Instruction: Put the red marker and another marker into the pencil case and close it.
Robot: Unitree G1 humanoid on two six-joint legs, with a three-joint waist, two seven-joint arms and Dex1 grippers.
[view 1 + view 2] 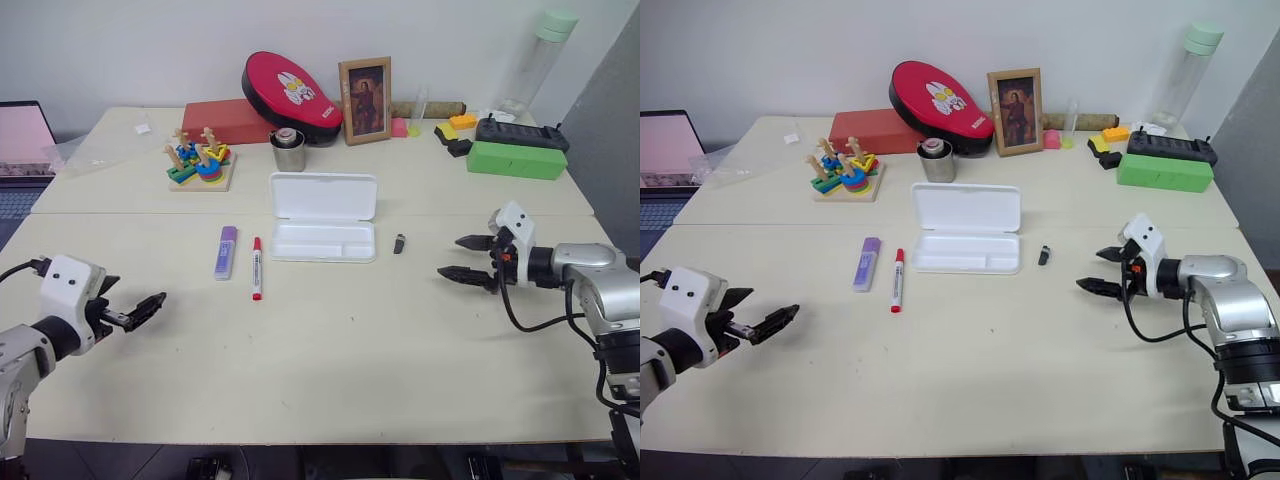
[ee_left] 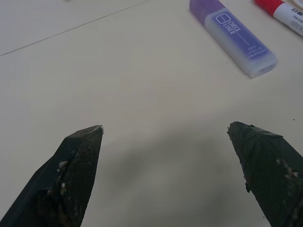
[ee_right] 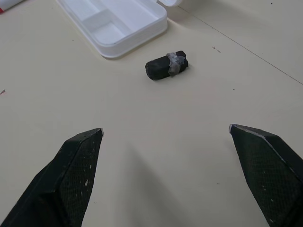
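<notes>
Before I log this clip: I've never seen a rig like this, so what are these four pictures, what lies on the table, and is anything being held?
A two-armed robot stands at a cream table. The two wide pictures come from its head, looking down over both arms. The two close pictures come from cameras on its wrists, looking along the black fingers.

The left gripper and the right gripper are both open and hold nothing.

In the middle lies a flat white plastic pencil case, lid open, tray empty. To its left lie a slim white marker with a red cap and a short purple highlighter. To its right lies a small dark cap-like piece.

Further back stand a wooden stacking toy, a metal cup, a red oval padded case, a framed picture and a green box.
</notes>
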